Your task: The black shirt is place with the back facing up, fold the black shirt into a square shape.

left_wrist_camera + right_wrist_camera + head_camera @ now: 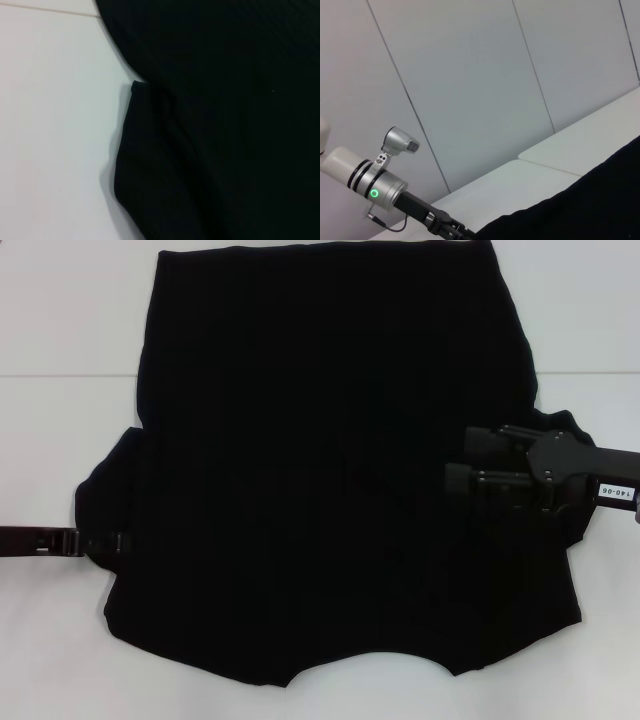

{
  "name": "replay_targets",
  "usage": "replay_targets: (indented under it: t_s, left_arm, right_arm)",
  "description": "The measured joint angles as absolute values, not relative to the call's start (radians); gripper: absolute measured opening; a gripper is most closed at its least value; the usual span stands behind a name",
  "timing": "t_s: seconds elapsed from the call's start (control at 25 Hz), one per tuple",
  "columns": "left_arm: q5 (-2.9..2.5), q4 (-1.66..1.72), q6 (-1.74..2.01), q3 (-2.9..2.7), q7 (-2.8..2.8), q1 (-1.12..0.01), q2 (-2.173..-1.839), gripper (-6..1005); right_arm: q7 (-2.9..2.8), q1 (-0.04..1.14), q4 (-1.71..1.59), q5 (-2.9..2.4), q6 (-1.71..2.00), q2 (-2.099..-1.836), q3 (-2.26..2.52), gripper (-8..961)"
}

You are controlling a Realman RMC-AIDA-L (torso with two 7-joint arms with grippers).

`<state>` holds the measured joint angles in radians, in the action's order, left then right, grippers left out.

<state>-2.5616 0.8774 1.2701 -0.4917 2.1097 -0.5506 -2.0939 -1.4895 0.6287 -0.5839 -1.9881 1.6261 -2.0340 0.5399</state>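
Shirt point(330, 470), soft matte black cloth, flat on white table point(60, 320); right gripper's jaws open, left gripper's jaw state unclear.

One black shirt point(330, 470) lies spread on one white table point(60, 310); two grippers show, the left gripper point(100, 542) at one sleeve edge, the right gripper point(480, 480) over the opposite sleeve

black shirt point(330, 470) spread on table point(60, 320), left gripper point(100, 542) at its left sleeve, right gripper point(480, 483) above right side
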Motion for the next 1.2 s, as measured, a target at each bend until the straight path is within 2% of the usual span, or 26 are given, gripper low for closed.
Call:
replay_targets:
  t_s: [0.44,1.08,1.2]
  left_arm:
    - [-2.566,0.880,1.259,-0.497,2.109,-0.556,-2.093,739]
    - [-2.566,0.878,1.221,-0.499,2.109,-0.561,-2.093,65]
    - [-2.564,0.878,1.213,-0.494,2.109,-0.561,-2.094,47]
  right_arm:
    - [-1.490,0.628,-0.587,-1.987,1.629,-2.034,0.530,900]
    - [-1.484,0.621,-0.586,-1.965,1.629,-2.034,0.530,899]
    - [-1.483,0.621,-0.583,-1.965,1.629,-2.034,0.530,899]
